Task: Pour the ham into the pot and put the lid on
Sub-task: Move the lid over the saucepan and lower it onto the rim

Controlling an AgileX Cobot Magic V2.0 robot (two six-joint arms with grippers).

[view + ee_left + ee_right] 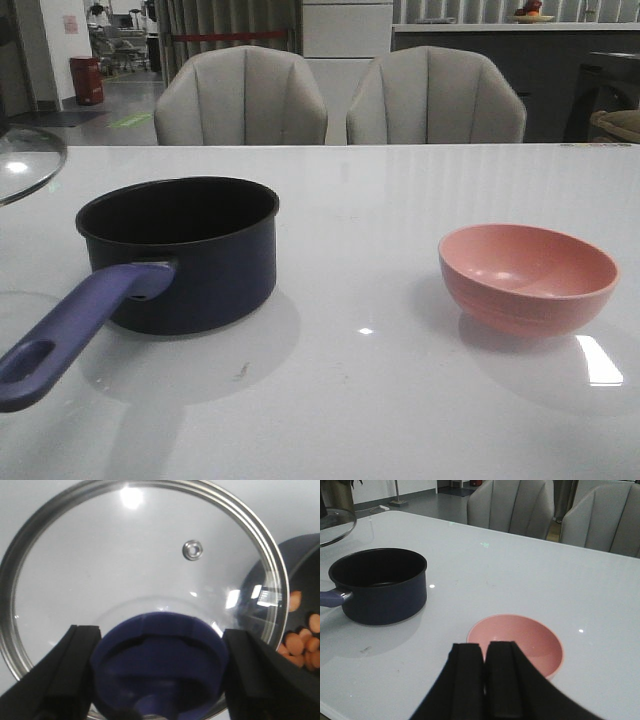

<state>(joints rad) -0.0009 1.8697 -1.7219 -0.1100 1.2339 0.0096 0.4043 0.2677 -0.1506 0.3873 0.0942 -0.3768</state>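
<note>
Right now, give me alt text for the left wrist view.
The left gripper jaws clamp the blue knob of the lid, held over the white table. Beside it, part of the pot shows, with orange ham inside.

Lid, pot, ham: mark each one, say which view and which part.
lid (125,560), left wrist view, on the clear glass.
pot (215,275), front view, on the outer side wall.
ham (295,642), left wrist view, on one orange slice inside the pot.
</note>
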